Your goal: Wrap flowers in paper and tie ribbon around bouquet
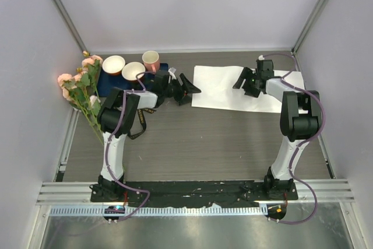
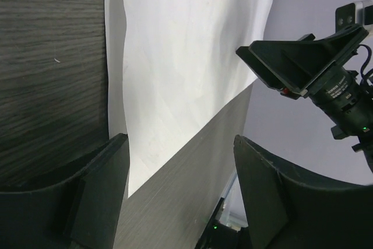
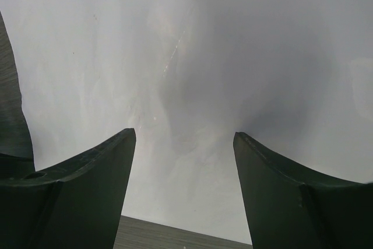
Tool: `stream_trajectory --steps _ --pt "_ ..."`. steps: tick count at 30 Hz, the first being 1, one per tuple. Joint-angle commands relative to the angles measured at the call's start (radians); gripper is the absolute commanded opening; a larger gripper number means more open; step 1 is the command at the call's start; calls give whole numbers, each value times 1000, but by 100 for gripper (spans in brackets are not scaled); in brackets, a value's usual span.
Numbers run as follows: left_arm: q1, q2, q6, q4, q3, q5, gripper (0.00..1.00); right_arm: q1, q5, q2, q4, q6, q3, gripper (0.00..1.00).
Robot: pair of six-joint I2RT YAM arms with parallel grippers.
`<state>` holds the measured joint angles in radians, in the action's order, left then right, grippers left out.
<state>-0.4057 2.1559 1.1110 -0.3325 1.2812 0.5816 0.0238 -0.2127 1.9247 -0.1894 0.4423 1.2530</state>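
- Nearest me, both arms are bolted at the table's [image 1: 204, 144] front edge and reach away toward the back wall.
- A little further in, a black ribbon [image 1: 139, 129] lies looped on the wood beneath the left arm. The arm partly hides it, and any lettering is too small to read.
- The left gripper [image 2: 180, 141] points right, low over the bare wood. Its jaws are wide apart with the near left corner of the paper [image 1: 221, 93] between them.
- The paper is spread flat on the table, right of centre and toward the back.
- The right gripper [image 3: 185, 135] hangs over the right half of the sheet, facing the left one. Its jaws are spread and grip nothing. I cannot tell whether the fingertips touch the sheet.
- The flowers [image 1: 78, 80] are off at the far left, well apart from the paper. They lean along the side wall with the pink blooms farthest and the stems running back toward me.
- Just beside the blooms is a dark blue mat [image 1: 108, 84] carrying two cream bowls [image 1: 114, 64] and a pink cup [image 1: 151, 60].
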Motion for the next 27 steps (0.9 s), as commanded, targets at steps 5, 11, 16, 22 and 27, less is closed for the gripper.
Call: stream_trajectory --steps 5,11,16,22,27 --pt "-8 59 194 -350 -59 63 66 -4 -39 10 53 7 2 74" --pt "-41 107 188 -422 -7 57 40 34 101 5 -9 62 26 75" --pt "-97 -43 -190 -232 -75 -106 11 131 347 -35 -188 107 137 79" --pt "-227 -250 -586 -103 -186 -425 0 238 461 -128 -242 93 209 97" --pt "-303 -298 -752 -128 -244 -566 0 284 388 -110 -249 108 298 97"
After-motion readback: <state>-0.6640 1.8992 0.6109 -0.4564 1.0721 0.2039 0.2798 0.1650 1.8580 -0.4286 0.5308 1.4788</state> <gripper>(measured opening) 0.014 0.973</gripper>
